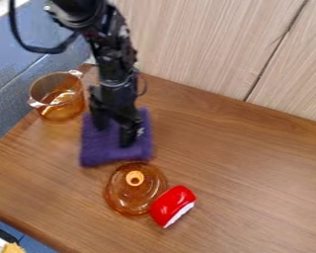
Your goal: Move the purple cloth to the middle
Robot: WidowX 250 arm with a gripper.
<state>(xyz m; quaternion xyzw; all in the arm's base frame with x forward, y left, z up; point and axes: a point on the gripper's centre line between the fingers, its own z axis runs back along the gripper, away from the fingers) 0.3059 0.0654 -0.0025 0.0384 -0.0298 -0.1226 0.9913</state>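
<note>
Purple cloth [100, 149] lies flat on the left part of the wooden tabletop [253, 168], roughly square, its near edge reaching the glass lid; whether the two touch is hard to tell. The black arm [114, 64] comes in from the far left and hangs down, its gripper [113, 132] over the cloth. The fingers are spread, with purple fabric visible between them; whether their tips touch it, I cannot tell.

Just beyond the cloth's far left corner stands an amber glass pot [63, 109], upright, with a handle on either side. The amber lid [126, 198] rests knob up on the near side of the cloth, and a shiny red and white object [171, 204] sits against its right side.

The tabletop is brown with a lengthwise grain. Along its far side rises pale wood panelling [200, 49], split by a dark slanting seam [277, 54] toward the right. Beyond the left edge is a blue-grey surface [12, 64] crossed by thin lines. In the near left corner, past the table's edge, part of a yellowish item [14, 248] shows.
</note>
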